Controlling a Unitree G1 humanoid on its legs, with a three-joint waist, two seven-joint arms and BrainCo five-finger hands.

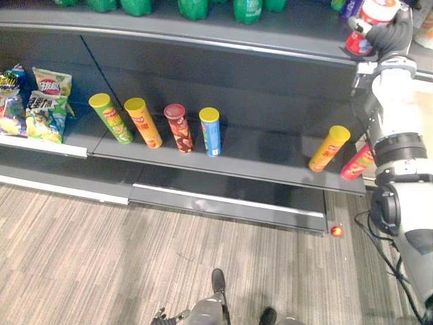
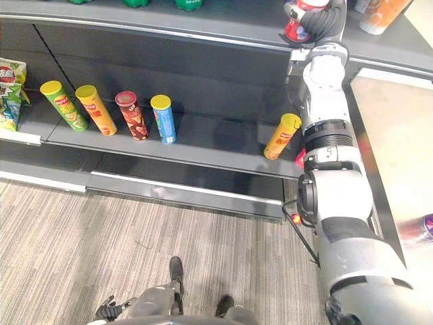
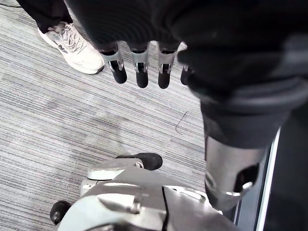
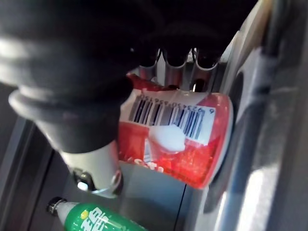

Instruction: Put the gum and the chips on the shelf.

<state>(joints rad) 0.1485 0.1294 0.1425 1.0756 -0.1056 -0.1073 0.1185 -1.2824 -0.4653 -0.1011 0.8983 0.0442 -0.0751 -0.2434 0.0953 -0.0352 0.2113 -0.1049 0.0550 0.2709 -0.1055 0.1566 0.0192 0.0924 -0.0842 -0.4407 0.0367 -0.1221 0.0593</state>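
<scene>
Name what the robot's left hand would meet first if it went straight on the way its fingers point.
Probably the grey striped floor: the left hand hangs open, aimed down at it. A person's white shoe lies off that line.

The dark grey shelf looks like smooth, matt metal; the red cylindrical canister is glossy; the grey streaked floor looks finely ribbed.

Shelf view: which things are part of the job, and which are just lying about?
Job:
red tub, held by the right hand at the top shelf
chip tubes on the middle shelf, probably

Lying about:
chip bags
green bottles
left hand, idle above the floor
a person's shoe
</scene>
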